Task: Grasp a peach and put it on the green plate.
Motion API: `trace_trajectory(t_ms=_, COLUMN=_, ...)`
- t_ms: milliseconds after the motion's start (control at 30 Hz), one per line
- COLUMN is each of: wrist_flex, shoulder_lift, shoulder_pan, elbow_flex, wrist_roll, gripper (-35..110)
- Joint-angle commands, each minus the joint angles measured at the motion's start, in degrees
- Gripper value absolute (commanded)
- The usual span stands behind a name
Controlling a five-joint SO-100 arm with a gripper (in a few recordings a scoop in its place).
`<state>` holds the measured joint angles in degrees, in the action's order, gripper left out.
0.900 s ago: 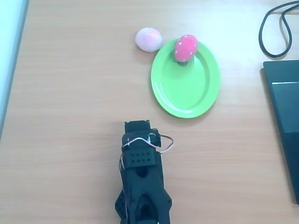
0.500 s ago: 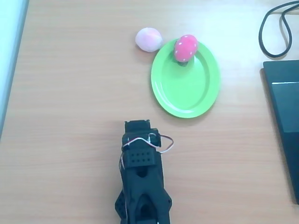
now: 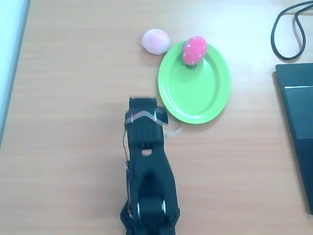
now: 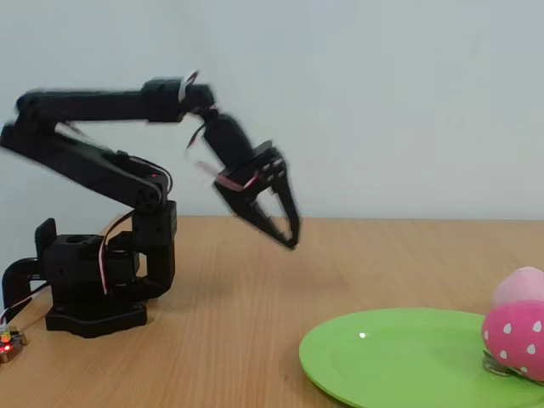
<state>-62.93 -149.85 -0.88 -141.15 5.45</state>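
Observation:
The peach [image 3: 156, 40], pale pink and round, lies on the wooden table just left of the green plate's [image 3: 195, 93] far rim. In the fixed view the peach [image 4: 520, 285] peeks out behind a red dotted fruit [image 4: 514, 337] that sits on the green plate [image 4: 391, 357]. My gripper [image 4: 291, 239] hangs well above the table, angled down, its fingertips together with nothing between them. From overhead the gripper [image 3: 143, 102] sits near the plate's lower left rim, well short of the peach.
The red dotted fruit [image 3: 194, 50] occupies the far end of the plate. A black cable [image 3: 286, 29] loops at the top right and a dark flat device [image 3: 298, 122] lies along the right edge. The arm's base [image 4: 93, 280] stands at the left.
The arm has reached forward, so the gripper has moved up in the overhead view toward the plate and peach. The fruits and the plate have not moved.

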Motion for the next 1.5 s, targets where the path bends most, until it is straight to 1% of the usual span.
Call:
trace_trajectory(t_ms=0, wrist_flex=1.1, shoulder_lift=11.9, shoulder_pan=1.0, elbow_flex=14.1, wrist_roll=0.9, gripper=-8)
trace_trajectory(t_ms=133, wrist_flex=0.8, shoulder_lift=24.3, shoulder_pan=1.6, elbow_flex=28.5, wrist_roll=2.6, gripper=-8)
trace_trajectory(t_ms=233, wrist_flex=0.8, shoulder_lift=30.6, shoulder_pan=2.8, elbow_flex=36.2, wrist_roll=3.6, gripper=-8)
trace_trajectory(t_ms=333, wrist_flex=0.8, shoulder_lift=35.5, shoulder_pan=4.0, elbow_flex=41.8, wrist_roll=3.3, gripper=-8)
trace_trajectory(t_ms=433, wrist_flex=0.6, shoulder_lift=40.8, shoulder_pan=5.4, elbow_flex=46.6, wrist_roll=0.7, gripper=-6)
trace_trajectory(t_ms=600, wrist_flex=0.7, shoulder_lift=50.2, shoulder_pan=6.6, elbow_flex=55.7, wrist_roll=0.6, gripper=-6)
trace_trajectory(t_ms=733, wrist_flex=0.7, shoulder_lift=56.7, shoulder_pan=6.6, elbow_flex=63.0, wrist_roll=0.6, gripper=-2)
trace_trajectory(t_ms=867, wrist_flex=0.6, shoulder_lift=62.6, shoulder_pan=6.6, elbow_flex=69.0, wrist_roll=0.2, gripper=7)
trace_trajectory(t_ms=1100, wrist_flex=0.3, shoulder_lift=71.7, shoulder_pan=6.2, elbow_flex=77.3, wrist_roll=0.1, gripper=28)
trace_trajectory(t_ms=1267, wrist_flex=0.0, shoulder_lift=78.8, shoulder_pan=5.8, elbow_flex=84.5, wrist_roll=0.2, gripper=34)
trace_trajectory(t_ms=1467, wrist_flex=-0.5, shoulder_lift=87.3, shoulder_pan=5.4, elbow_flex=92.7, wrist_roll=0.6, gripper=37)
